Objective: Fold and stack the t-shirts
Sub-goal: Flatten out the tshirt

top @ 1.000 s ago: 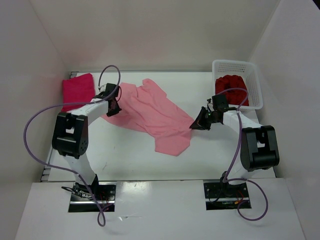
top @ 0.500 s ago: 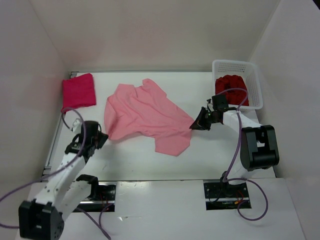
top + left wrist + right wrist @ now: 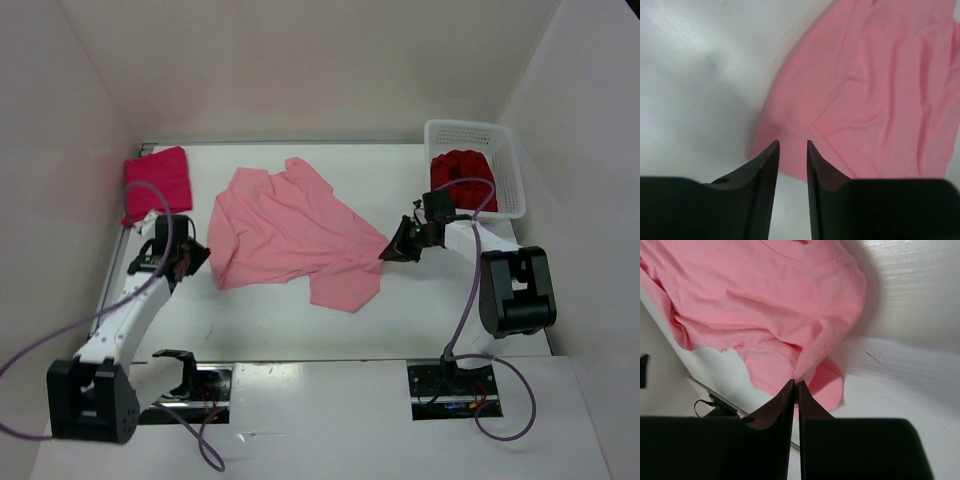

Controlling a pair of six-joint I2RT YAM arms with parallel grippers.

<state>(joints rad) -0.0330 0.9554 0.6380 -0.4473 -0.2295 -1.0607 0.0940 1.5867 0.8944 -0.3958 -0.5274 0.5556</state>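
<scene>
Spreading the salmon pink t-shirt [image 3: 295,235] flat is, we judge, the step in hand: it lies rumpled in the middle of the worktop [image 3: 270,320], not yet folded. Our right claw [image 3: 392,246] is clenched on the shirt's right-hand edge, with a fold of pink cloth nipped between its tips in the wrist view. Our left claw [image 3: 192,257] is released, its jaws apart with nothing between them, and it hovers at the shirt's left edge. The magenta t-shirt [image 3: 157,182] sits folded at the far left corner, well apart. The crimson t-shirt [image 3: 462,172] is bunched in the white mesh basket [image 3: 515,185] at the far right.

To do this well, we would lower the left claw onto the nearest left corner, take one layer only and clamp close to the hem. Then we would draw both claws apart together until the cloth lies flat. Pulling one side alone would likely drag the shirt across the worktop rather than smooth it. We should mind the turned-under ridge along the left edge, since catching two layers there would lock in a crease.
</scene>
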